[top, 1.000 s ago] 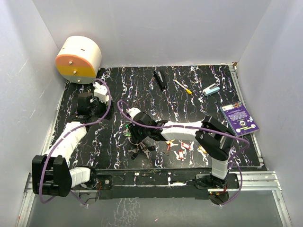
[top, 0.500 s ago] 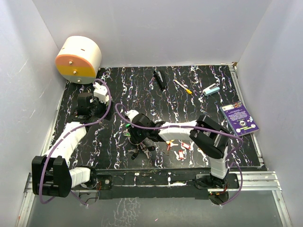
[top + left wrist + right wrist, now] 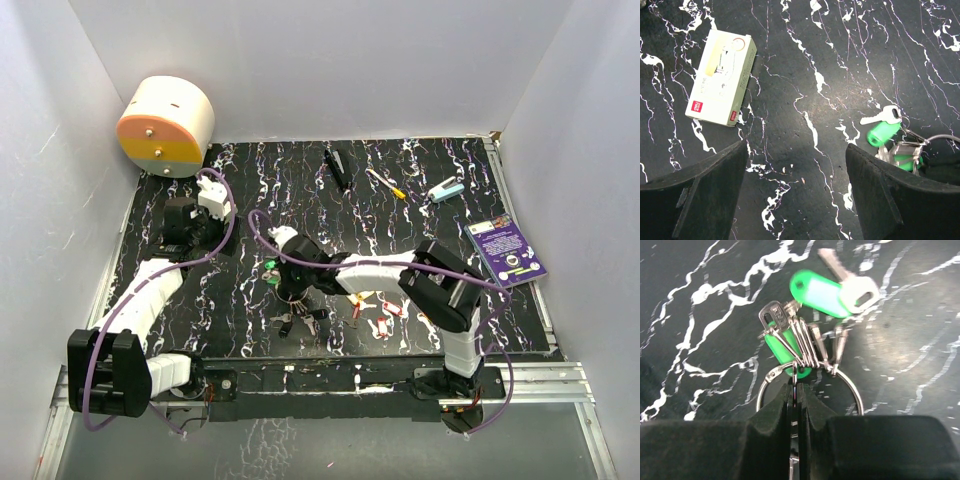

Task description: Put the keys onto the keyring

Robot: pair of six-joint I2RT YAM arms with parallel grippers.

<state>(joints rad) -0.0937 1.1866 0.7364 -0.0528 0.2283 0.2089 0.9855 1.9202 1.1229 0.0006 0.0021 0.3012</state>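
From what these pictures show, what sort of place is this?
Probably a lab robot cell: white walls box in a black marbled table, with the left arm and right arm mounted on a metal rail.

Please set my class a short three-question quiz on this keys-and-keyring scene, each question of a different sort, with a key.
1. True or false: the right gripper is shut on the keyring.
2. The key tags on the keyring are: A red, B green, C blue.
3. Fill in: the left gripper is ____, holding nothing.
Key: 1 true; 2 B; 3 open.
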